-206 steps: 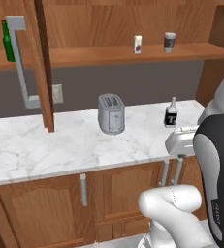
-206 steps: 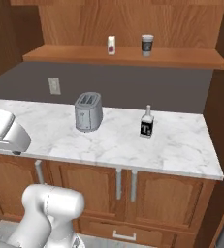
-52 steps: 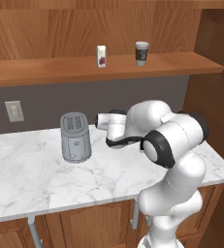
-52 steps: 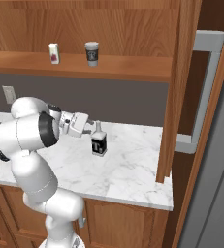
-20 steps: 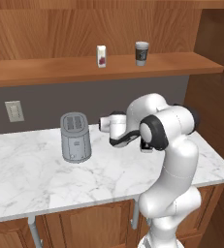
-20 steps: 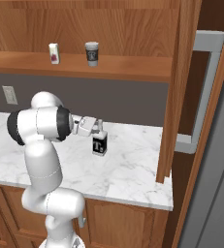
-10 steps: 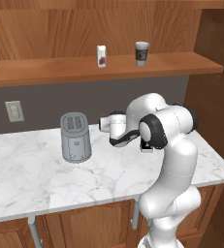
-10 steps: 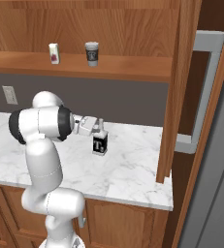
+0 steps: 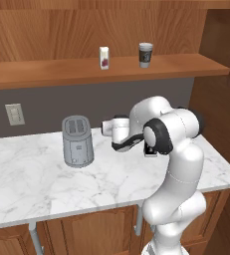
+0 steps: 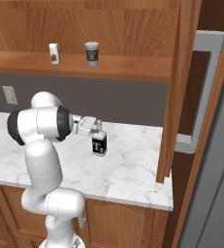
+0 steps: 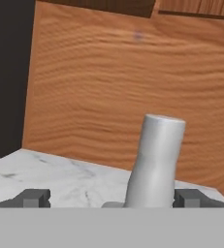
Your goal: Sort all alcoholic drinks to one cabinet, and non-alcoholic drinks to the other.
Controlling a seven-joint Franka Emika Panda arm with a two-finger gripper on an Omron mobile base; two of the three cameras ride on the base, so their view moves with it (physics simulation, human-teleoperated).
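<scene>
Two dark fingers (image 11: 36, 197) stand spread wide on either side of the pale neck of the clear squarish bottle (image 10: 99, 142), and nothing shows them pressing it. The gripper (image 10: 91, 127) sits level with that neck, reaching in from the left in the right base view, while the bottle, with its black label and white letter, stands upright on the counter (image 10: 128, 164). The counter is white marble with grey veins, glossy and flat, set on brown wooden cabinets with metal handles. Behind it runs a dark grey wall with a pale outlet plate (image 9: 14, 114). Above that, a long wooden shelf (image 9: 52, 74) carries the small white carton (image 9: 104, 57) with a red-pink mark and, to its right, the paper coffee cup (image 9: 145, 54) with white lid and dark sleeve, the two well apart. A boxy grey toaster (image 9: 77, 141) stands on the counter to the left of the arm. To the right of the bottle an upright wooden panel (image 10: 171, 92) meets the counter, with a grey bar handle (image 10: 200, 92) beyond it. In the left base view the arm's own white elbow covers most of the bottle.
</scene>
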